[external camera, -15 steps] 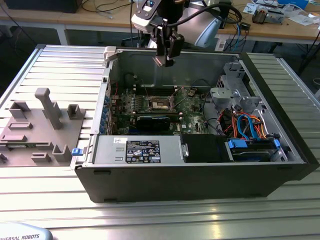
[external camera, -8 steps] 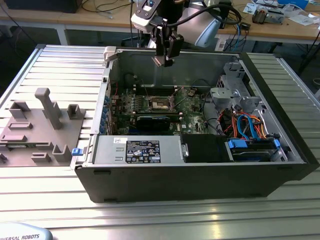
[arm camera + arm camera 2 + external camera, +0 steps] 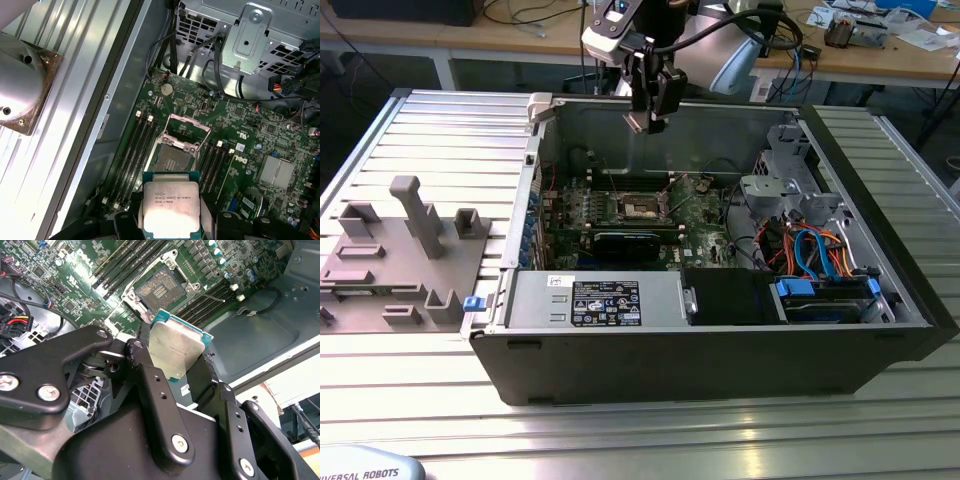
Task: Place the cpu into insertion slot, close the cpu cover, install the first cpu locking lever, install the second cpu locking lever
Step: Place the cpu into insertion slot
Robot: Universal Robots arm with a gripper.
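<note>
My gripper [image 3: 648,112] hangs above the open computer case, shut on the cpu [image 3: 177,346]. The cpu is a thin square chip with its silvery face [image 3: 171,209] toward the camera, clamped by its edges between the two black fingers [image 3: 145,357]. Below it, in the middle of the green board, lies the insertion slot [image 3: 173,160] [image 3: 158,286] [image 3: 642,207], a dark square recess that is bare. The cpu cover [image 3: 188,131], a thin metal frame with a window, is swung open at one side of the slot. Two thin locking levers [image 3: 668,184] stand raised beside the slot.
Long black memory slots [image 3: 142,150] flank the insertion slot. A power supply box [image 3: 605,300] sits at the case's front, and a metal drive cage [image 3: 785,185] and coloured cables [image 3: 810,250] at the exterior view's right. A grey fixture [image 3: 405,250] lies outside the case.
</note>
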